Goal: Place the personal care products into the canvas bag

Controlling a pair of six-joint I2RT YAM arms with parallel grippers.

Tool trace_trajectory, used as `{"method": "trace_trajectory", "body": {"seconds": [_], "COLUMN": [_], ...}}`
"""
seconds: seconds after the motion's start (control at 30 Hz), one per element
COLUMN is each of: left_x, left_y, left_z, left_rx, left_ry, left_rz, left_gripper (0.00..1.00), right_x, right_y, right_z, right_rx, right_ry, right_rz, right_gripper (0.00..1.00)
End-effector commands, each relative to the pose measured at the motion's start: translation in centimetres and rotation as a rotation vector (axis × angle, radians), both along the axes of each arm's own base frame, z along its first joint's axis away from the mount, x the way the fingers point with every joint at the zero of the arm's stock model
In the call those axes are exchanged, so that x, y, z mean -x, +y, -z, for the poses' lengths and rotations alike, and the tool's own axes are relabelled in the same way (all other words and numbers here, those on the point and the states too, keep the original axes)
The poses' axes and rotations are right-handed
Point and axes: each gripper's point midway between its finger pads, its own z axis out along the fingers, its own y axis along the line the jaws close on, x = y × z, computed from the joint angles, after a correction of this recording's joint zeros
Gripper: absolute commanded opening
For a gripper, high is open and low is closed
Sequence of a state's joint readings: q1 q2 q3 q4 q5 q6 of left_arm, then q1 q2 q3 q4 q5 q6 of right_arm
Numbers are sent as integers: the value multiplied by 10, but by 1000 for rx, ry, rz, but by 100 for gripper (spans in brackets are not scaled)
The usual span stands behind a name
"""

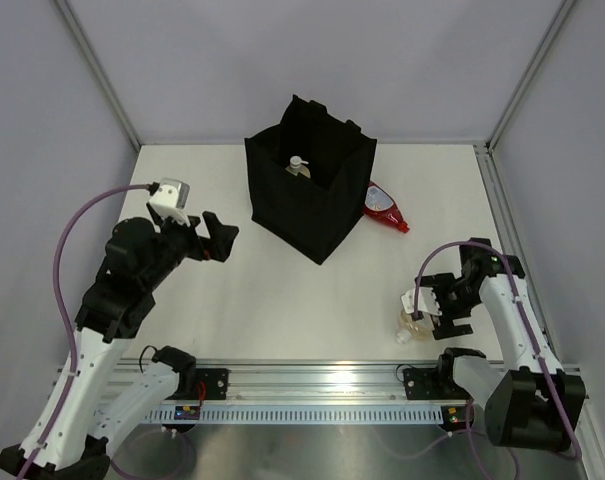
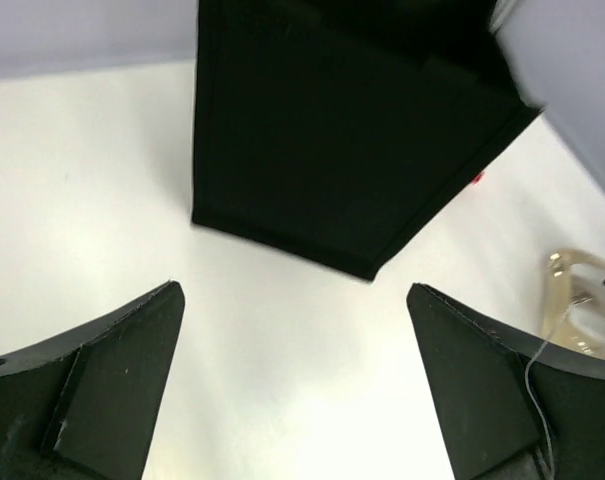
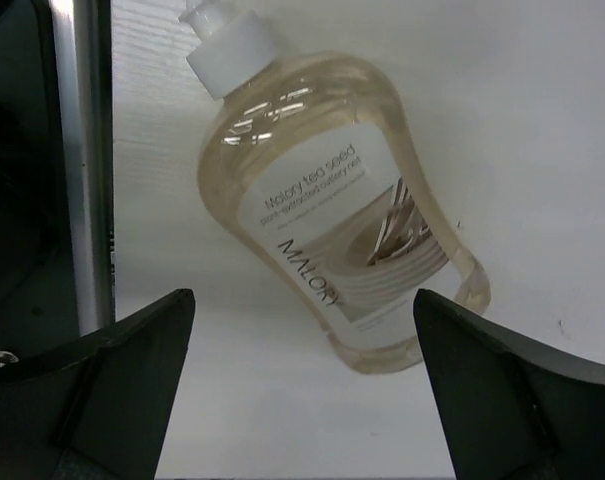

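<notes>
The black canvas bag (image 1: 312,195) stands open at the back middle of the table; an amber bottle with a white cap (image 1: 297,166) stands inside it. A red squeeze bottle (image 1: 384,208) lies against the bag's right side. Another amber-liquid bottle (image 1: 413,326) with a white cap lies near the front right edge; in the right wrist view it (image 3: 332,200) lies just ahead of my open, empty right gripper (image 3: 303,296), which hovers above it (image 1: 444,303). My left gripper (image 1: 218,238) is open and empty, left of the bag, facing it (image 2: 352,150). The other products are out of view.
A metal rail (image 1: 312,378) runs along the table's near edge, close to the lying bottle's cap (image 3: 227,50). Grey enclosure walls stand at the back and sides. White tabletop (image 1: 282,300) lies between the arms and the bag.
</notes>
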State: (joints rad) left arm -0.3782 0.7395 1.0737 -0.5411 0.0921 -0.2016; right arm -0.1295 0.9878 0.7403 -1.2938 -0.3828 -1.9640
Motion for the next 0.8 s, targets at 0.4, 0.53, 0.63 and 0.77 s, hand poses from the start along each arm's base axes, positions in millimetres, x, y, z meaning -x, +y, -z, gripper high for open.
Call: {"method": "trace_trajectory", "body": {"seconds": [0.4,0.53,0.63,0.77], "left_x": [16,16,16,18], "left_y": [24,14,11,11], "left_z": [73,86,92,92], "left_rx": [22,65,76,86], "left_ry": [113,148,175,178], "left_rz": [-131,-103,-97,-96], "left_gripper": [99,99,99,99], "right_x": [-65,-66,-65,-64], "right_y": [12,16,21,31], "right_z": [44,57,63,64], "right_rx": [153,178,175,161], "right_ry": [-46,2,29,87], "right_rz": [-116,-97,-70,-34], "right_gripper": [100,99,99,99]}}
